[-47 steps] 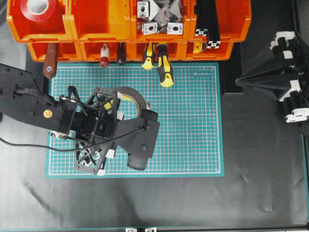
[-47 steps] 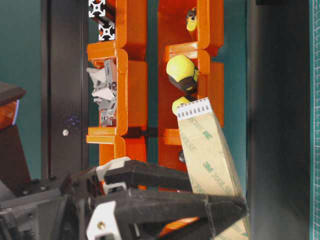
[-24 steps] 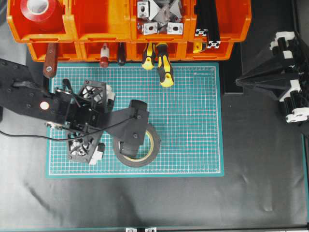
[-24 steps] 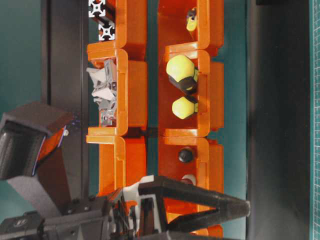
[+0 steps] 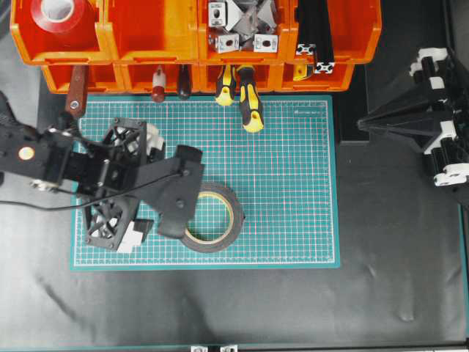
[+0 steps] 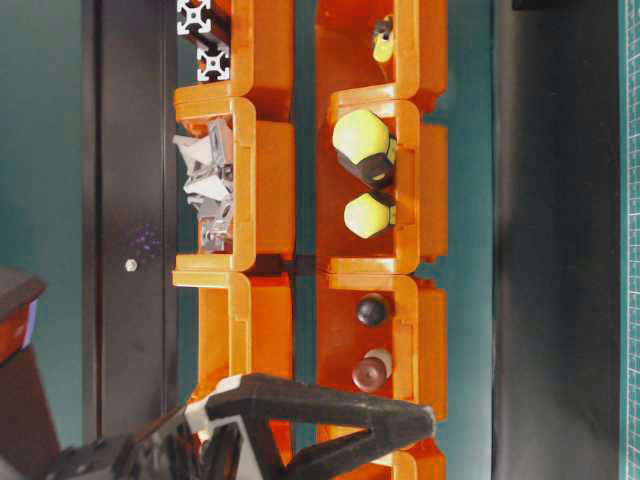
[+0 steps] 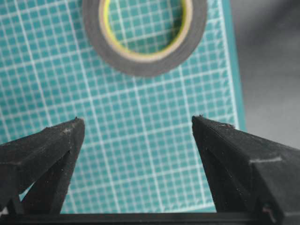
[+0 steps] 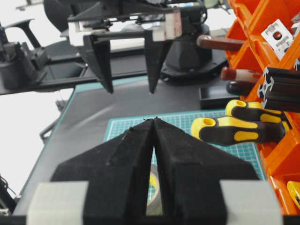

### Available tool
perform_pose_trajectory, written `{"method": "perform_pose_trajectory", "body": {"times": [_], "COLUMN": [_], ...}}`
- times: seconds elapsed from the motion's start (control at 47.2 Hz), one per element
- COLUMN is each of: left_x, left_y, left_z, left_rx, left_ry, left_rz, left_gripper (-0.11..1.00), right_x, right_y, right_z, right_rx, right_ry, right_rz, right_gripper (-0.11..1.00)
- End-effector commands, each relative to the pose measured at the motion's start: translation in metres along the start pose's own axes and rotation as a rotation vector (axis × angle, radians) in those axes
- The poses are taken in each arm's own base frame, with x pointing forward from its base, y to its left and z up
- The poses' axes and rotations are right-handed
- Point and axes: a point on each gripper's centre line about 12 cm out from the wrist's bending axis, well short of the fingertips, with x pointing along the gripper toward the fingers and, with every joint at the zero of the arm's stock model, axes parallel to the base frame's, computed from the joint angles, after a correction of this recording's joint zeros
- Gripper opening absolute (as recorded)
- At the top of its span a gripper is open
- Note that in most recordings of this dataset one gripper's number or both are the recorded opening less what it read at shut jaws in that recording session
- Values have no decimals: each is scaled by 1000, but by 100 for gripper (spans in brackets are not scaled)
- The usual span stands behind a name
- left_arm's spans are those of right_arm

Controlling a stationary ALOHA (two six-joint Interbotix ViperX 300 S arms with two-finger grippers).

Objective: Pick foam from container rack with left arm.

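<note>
The foam, a dark grey roll with a cream-yellow liner, lies flat on the green cutting mat, in front of the orange container rack. My left gripper is open and empty, just left of the roll, and its camera mount covers the roll's left edge. In the left wrist view the open gripper hangs over bare mat and the foam lies beyond the tips. My right gripper is shut and empty at the right edge of the mat.
A red tape roll sits in the upper left bin. Yellow-black screwdrivers and a brown-handled tool stick out of the lower bins over the mat's far edge. Metal brackets fill another upper bin.
One second ago the left gripper held the foam tilted above the mat. The roll then came to lie flat on the mat, and the gripper has opened and moved left, away from it.
</note>
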Motion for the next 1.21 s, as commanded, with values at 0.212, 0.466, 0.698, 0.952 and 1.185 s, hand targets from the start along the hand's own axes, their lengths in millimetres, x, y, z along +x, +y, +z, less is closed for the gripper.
{"method": "perform_pose_trajectory", "body": {"times": [0.212, 0.466, 0.698, 0.952, 1.185], "left_x": [-55, -100, -139, -159, -177], "left_y": [-16, -17, -14, -10, -6], "left_z": [0, -19, -45, -82, -109], "left_rx": [30, 55, 31, 26, 19], "left_ry": [-267, -491, -732, -833, -951], "left_rz": [-37, -56, -81, -88, -88], "left_gripper": [86, 81, 81, 81, 81], "right_x": [-3, -5, -7, -7, -7], "right_y": [3, 7, 9, 10, 11], "right_z": [12, 14, 15, 16, 16], "right_rx": [3, 1, 1, -1, 0], "right_ry": [-45, -37, -40, -42, -43], "right_rz": [13, 29, 41, 49, 52], "right_gripper": [-1, -1, -1, -1, -1]}}
